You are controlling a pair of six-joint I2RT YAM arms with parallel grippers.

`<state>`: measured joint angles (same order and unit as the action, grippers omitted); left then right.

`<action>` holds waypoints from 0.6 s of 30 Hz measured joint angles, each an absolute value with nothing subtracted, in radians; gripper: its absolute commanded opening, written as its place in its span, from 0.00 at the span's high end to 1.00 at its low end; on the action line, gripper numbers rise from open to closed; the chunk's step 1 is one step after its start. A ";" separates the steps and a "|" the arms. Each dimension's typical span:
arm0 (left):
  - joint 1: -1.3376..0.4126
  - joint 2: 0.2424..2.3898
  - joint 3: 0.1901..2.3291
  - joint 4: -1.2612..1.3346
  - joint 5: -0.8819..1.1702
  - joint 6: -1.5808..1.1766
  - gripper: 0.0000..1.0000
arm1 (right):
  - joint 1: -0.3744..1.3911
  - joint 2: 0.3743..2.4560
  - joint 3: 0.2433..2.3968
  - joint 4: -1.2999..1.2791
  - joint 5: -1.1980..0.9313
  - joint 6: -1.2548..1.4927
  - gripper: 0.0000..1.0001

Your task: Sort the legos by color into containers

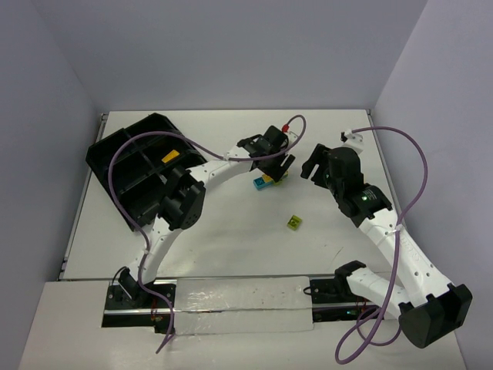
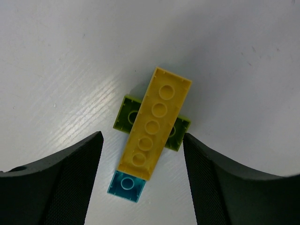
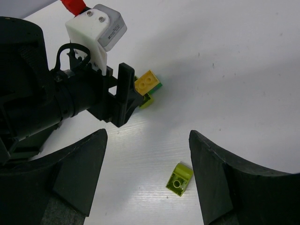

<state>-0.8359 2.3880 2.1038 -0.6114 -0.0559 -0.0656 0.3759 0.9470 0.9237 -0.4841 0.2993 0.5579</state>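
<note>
A stack of legos lies mid-table: a long yellow brick (image 2: 154, 123) lies across a lime green brick (image 2: 125, 115), with a cyan brick (image 2: 125, 185) at its near end. My left gripper (image 2: 143, 140) hangs open right over this stack (image 1: 264, 182), one finger on each side and a gap to the yellow brick on both sides. A single lime green brick (image 3: 179, 179) lies upside down, apart from the stack (image 1: 293, 222). My right gripper (image 3: 147, 136) is open above the table, holding nothing, with that lime brick low between its fingers. The black tray of containers (image 1: 127, 166) stands at the back left.
One tray compartment holds a yellow piece (image 1: 170, 157). The left arm's cable (image 1: 154, 139) loops over the tray. The two grippers sit close together, the left wrist (image 3: 93, 28) filling the upper left of the right wrist view. The right gripper (image 1: 313, 166) hovers just right of the stack.
</note>
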 measured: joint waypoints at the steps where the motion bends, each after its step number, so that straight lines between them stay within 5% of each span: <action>1: -0.836 2.396 2.111 -0.611 -0.056 -0.064 0.27 | 0.376 0.947 0.924 -0.485 0.300 0.558 0.22; 10: -0.836 2.436 2.124 -0.610 -0.062 -0.038 0.41 | 0.376 0.947 0.924 -0.489 0.300 0.558 0.22; 18: -0.836 2.438 2.140 -0.609 -0.074 -0.033 0.92 | 0.375 0.947 0.924 -0.495 0.300 0.558 0.22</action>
<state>-0.8360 2.4378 2.1399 -0.6086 -0.0741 -0.0329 0.3752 0.9466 0.9237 -0.4953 0.2996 0.5579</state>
